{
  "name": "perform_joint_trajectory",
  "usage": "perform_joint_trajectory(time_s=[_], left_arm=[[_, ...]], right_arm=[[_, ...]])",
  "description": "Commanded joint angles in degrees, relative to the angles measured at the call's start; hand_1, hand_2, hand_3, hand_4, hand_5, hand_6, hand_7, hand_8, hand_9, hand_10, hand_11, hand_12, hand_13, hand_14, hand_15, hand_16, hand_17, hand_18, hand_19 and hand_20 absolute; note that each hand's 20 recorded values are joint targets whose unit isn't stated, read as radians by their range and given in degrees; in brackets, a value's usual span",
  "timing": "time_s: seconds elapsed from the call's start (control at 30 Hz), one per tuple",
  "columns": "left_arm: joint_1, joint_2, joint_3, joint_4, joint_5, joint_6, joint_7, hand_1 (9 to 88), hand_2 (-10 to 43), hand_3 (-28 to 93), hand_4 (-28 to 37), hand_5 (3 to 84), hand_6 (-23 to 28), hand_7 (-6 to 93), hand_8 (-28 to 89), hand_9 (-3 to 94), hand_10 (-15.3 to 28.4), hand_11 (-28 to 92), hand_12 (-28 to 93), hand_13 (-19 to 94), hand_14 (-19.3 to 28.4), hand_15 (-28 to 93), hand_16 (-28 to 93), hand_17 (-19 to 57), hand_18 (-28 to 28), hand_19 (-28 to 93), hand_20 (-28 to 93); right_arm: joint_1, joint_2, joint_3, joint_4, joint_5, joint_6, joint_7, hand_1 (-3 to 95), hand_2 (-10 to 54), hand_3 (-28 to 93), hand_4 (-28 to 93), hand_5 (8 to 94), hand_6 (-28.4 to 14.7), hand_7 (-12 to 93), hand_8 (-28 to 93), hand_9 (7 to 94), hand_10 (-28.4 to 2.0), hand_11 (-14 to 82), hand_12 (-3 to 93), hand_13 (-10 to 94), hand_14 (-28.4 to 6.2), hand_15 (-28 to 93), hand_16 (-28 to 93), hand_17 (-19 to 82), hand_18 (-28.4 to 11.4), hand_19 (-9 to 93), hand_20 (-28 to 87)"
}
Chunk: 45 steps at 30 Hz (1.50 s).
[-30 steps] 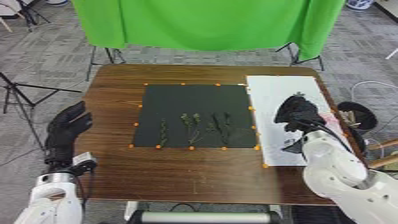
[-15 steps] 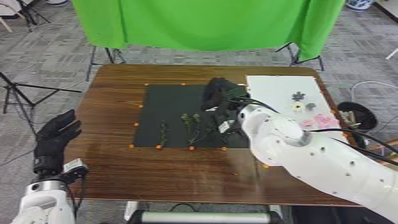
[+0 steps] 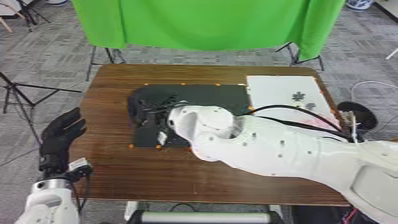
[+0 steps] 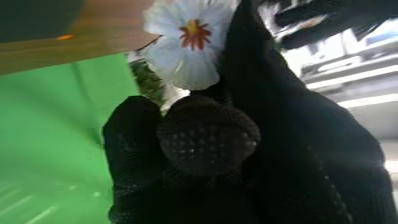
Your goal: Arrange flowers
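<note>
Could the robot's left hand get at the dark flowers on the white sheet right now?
Probably not easily: the left hand is by the table's left edge, the dark flowers lie over on the right, and the right arm stretches across between them.

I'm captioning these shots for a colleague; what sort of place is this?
Probably a robotics lab or test studio: a white robot arm extends over the table, green cloth hangs beyond it, and a black tripod stands on the grey floor.

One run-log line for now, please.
Right hand: holding white flower over black mat | Left hand: open, table's left edge | Dark flowers: on white sheet
</note>
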Motion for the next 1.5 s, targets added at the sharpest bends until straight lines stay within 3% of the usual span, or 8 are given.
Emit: perform_joint_trajectory(time_s=[0.03, 0.27, 0.57, 0.9, 1.13, 1.33, 1.4, 1.5], left_arm=[[-2.7, 0.13, 2.18, 0.98, 0.10, -0.51, 0.24, 53.2, -4.3, 65, -8.3, 40.8, -0.9, 27.3, -13, 33.6, 9.6, 26, 11, 33, 12.1, 23, -1, 14.3, 9.9, 14, 24], [-4.3, 0.11, 3.68, 1.49, 0.05, -1.20, 0.45, 53.3, -3.8, 63, -6.4, 40.5, -0.8, 26.8, -12, 33.6, 9.5, 26, 11, 33, 12.0, 23, -1, 13.9, 9.8, 14, 23], [-5.7, -0.64, 5.32, 2.11, 0.13, -2.08, 0.20, 54.2, -2.9, 62, -5.0, 40.5, -0.7, 25.8, -12, 33.4, 9.4, 25, 11, 33, 11.8, 22, -1, 13.6, 9.7, 13, 23], [-5.5, -1.18, 6.04, 2.07, 0.24, -2.48, 0.10, 53.8, -3.2, 63, -4.5, 40.5, -0.4, 24.3, -11, 33.3, 9.5, 23, 12, 33, 11.9, 20, 0, 13.2, 9.4, 12, 23], [-5.2, -1.22, 5.68, 1.98, -0.04, -2.64, 0.33, 52.9, -3.9, 65, -5.0, 40.5, -0.4, 23.7, -11, 33.2, 9.2, 22, 12, 33, 11.8, 19, 0, 13.0, 9.3, 11, 22], [-5.2, -1.32, 5.72, 1.93, -0.06, -2.78, 0.37, 51.6, -4.7, 65, -5.2, 40.3, -0.4, 23.3, -10, 33.1, 9.3, 21, 12, 33, 12.0, 19, 1, 12.8, 9.3, 11, 22], [-5.1, -1.23, 5.73, 1.95, -0.37, -2.83, 0.55, 50.4, -5.5, 65, -5.1, 40.4, -0.2, 23.2, -10, 33.1, 9.3, 21, 12, 33, 12.1, 19, 1, 12.6, 9.3, 11, 22], [-4.9, -1.23, 5.60, 1.80, -0.43, -2.86, 0.63, 48.9, -6.5, 66, -5.0, 40.6, -0.1, 23.0, -10, 33.3, 9.6, 21, 13, 33, 12.2, 19, 1, 12.4, 9.4, 11, 22]], right_arm=[[-0.1, -3.0, -2.4, 2.6, -4.0, -3.4, -0.6, 59.9, -9.5, 77, -28, 85.5, 2.6, 24, 0, 89.2, -10.8, 3.1, 25.2, 94, -1.9, 59, 27, 68, -9.4, 93, 50], [-0.8, -5.0, -3.7, 6.7, -4.8, -2.8, 1.0, 60.0, -9.5, 76, -28, 77.0, 3.7, 32, -8, 83.6, -9.6, 4.5, 22.6, 92, -2.0, 60, 28, 67, -9.6, 93, 51], [-1.5, -6.7, -4.7, 10.7, -6.5, -1.8, 2.3, 60.0, -9.5, 76, -27, 74.6, 3.4, 33, -8, 81.7, -9.4, 5.2, 23.0, 92, -2.0, 60, 28, 66, -9.8, 93, 51], [-1.1, -7.4, -5.0, 14.1, -7.3, -0.9, 2.7, 60.8, -9.5, 70, -22, 72.0, 2.8, 33, -6, 80.5, -9.7, 5.0, 24.0, 91, -2.3, 60, 28, 65, -10.1, 93, 52], [-0.2, -7.2, -5.2, 14.1, -6.3, -0.3, 2.8, 61.0, -9.5, 69, -22, 72.1, 2.8, 32, -5, 80.8, -9.5, 4.3, 24.5, 90, -2.5, 60, 28, 65, -10.2, 93, 51], [-0.7, -6.7, -3.6, 12.6, -5.5, -6.3, 3.4, 58.2, -9.5, 71, -20, 70.5, 3.3, 31, -4, 78.9, -9.2, 5.3, 24.2, 90, -2.5, 60, 28, 65, -10.5, 93, 51], [-0.7, -6.8, -3.3, 12.3, -5.3, -7.4, 3.5, 52.7, -9.5, 73, -20, 67.3, 4.5, 28, -4, 73.4, -10.2, 11.4, 17.8, 89, -3.0, 60, 29, 63, -10.7, 93, 51], [-0.5, -6.6, -2.9, 11.8, -5.0, -8.2, 3.7, 48.6, -9.5, 76, -20, 65.4, 5.2, 25, -4, 70.5, -11.2, 12.7, 15.4, 87, -3.3, 60, 29, 62, -11.2, 93, 51]])
